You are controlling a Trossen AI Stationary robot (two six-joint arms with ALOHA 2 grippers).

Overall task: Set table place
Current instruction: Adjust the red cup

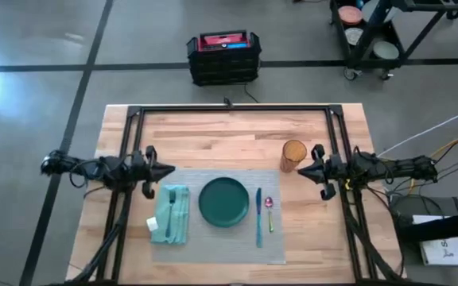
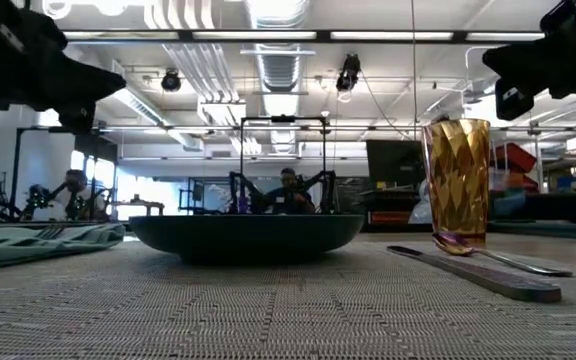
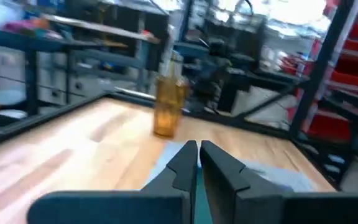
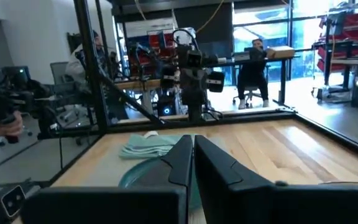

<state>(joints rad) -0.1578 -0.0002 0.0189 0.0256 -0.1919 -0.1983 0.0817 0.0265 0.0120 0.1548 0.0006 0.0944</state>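
Now, left to right across the surface point(image 1: 213, 131):

Left pincer point(image 1: 168, 170): fingers together, holding nothing, hovering just above the placemat's point(image 1: 217, 238) left top corner, close over the teal napkin point(image 1: 171, 214).

Napkin risk: a fork point(image 1: 171, 208) rests on the folded cloth; a low sweep by the left arm could drag both off the mat.

Placemat: lies at the near middle of the surface, carrying napkin, green plate point(image 1: 223, 201), blue knife point(image 1: 258, 216) and spoon point(image 1: 269, 213), all apart from one another.

Amber glass point(image 1: 293, 156): upright on bare wood just beyond the mat's right top corner, near the right pincer; tall, so a nudge could tip it.

Right pincer point(image 1: 304, 169): fingers together, empty, just beside the glass.

High view only: the whole layout and spacing.

Low view only: both arms hang clear above the setting, and the spoon bowl sits in front of the glass.

Right wrist and low views only: people in the room behind.
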